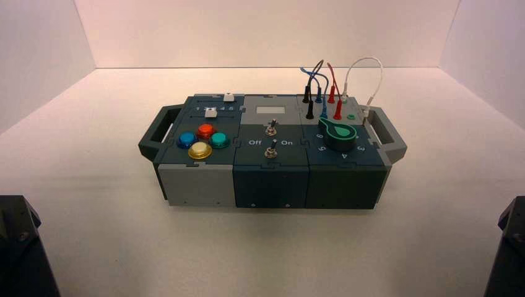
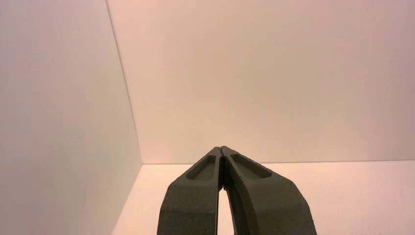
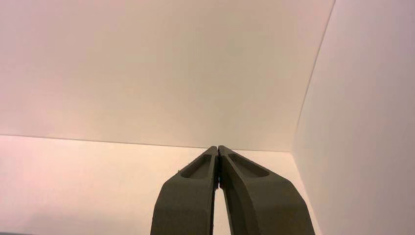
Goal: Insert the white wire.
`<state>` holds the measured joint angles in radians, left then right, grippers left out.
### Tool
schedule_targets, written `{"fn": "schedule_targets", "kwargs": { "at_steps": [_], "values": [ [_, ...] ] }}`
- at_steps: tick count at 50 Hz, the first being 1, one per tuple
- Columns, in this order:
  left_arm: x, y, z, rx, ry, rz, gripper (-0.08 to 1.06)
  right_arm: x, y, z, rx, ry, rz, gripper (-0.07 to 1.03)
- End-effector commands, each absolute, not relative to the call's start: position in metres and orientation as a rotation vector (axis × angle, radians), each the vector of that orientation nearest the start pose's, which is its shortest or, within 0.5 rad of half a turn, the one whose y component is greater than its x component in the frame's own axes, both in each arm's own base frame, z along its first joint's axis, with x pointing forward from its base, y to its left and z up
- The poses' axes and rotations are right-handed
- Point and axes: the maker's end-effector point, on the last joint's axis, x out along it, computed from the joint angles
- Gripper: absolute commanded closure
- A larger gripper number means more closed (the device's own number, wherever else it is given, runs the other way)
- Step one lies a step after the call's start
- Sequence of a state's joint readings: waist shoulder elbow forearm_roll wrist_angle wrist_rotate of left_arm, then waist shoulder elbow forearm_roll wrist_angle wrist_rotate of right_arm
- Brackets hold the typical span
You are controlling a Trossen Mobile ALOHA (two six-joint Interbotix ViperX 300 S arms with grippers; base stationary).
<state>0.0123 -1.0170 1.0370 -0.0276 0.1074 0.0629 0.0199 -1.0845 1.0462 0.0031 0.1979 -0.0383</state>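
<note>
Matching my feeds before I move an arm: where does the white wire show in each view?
High view: white wire looping above the box's far right corner.
Left wrist view: not in it.
Right wrist view: not in it.
Shared landmark: the pale back wall, in all three.

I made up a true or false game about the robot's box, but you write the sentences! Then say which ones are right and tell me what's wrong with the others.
The white wire makes a tall loop. True.
The yellow button is at the box's right end. False: it is on the left part.
The red wire stands between the white wire and the black wire. True.
The left gripper holds a wire. False: its jaws are shut on nothing.
The right gripper's jaws are shut. True.
</note>
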Motion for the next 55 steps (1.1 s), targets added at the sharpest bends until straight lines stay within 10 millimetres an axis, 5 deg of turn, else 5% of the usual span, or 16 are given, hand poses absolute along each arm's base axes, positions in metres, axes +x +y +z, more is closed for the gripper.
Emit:
{"fn": "schedule_targets", "kwargs": {
  "at_steps": [1, 55],
  "values": [
    [0.252, 0.003, 0.315, 0.042, 0.108, 0.010, 1.01, 0.239, 0.006, 0.318, -0.031, 0.135, 0.026, 0.99],
    [0.253, -0.009, 0.306, 0.042, 0.145, -0.040, 1.01, 0.241, 0.008, 0.303, -0.020, 0.205, 0.034, 0.97]
  ]
}}
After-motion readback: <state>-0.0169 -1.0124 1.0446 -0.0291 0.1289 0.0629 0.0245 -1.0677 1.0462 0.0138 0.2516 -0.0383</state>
